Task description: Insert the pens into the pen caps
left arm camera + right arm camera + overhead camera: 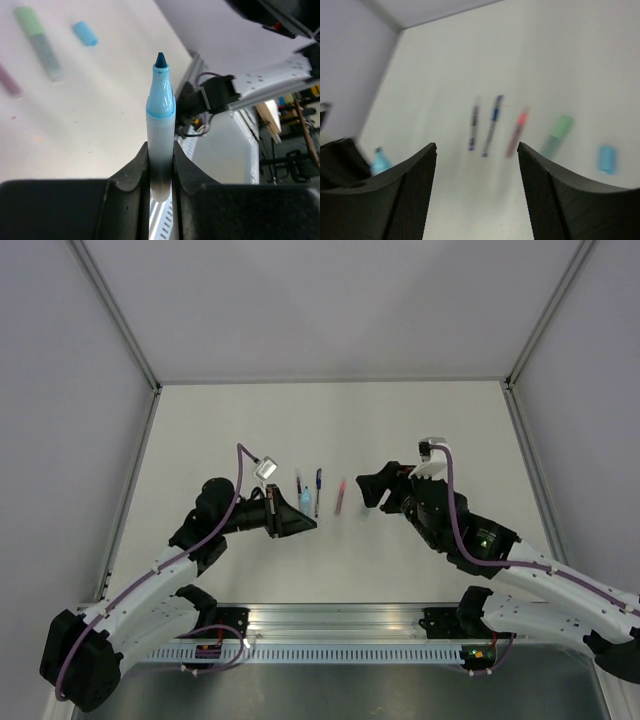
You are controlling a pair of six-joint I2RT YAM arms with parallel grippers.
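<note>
We note the white desk point(330, 430) filling the floor of the walled cell. The left arm point(150, 590) reaches in from 7 o'clock and the right arm point(540, 575) from 5 o'clock. Both end near the desk's centre, apart from each other.

Left end effector point(160, 152): jaws pressed onto the lower barrel of the pale blue marker point(161, 100), pinching it. The marker stands straight out beyond the fingertips, uncapped, its dark blue tip bare. From above it sits at 9 o'clock of the pen row, just beside the black pen.

Right end effector point(476, 146): jaws spread wide, nothing between them. From above it sits at 3 o'clock of the row, over the row's right end.

On the desk, a row near centre, each piece lying roughly along the 12-to-6 line. From 9 toward 3 o'clock:
- black pen point(473, 125)
- dark blue pen point(492, 124)
- pink pen point(517, 132)
- pale green marker point(558, 132)
- light blue cap point(607, 159), short and stubby, at 4 o'clock of the green marker in the right wrist view

None of these pieces touch. The right wrist view is blurred, so we cannot tell whether the thin pens carry caps.
</note>
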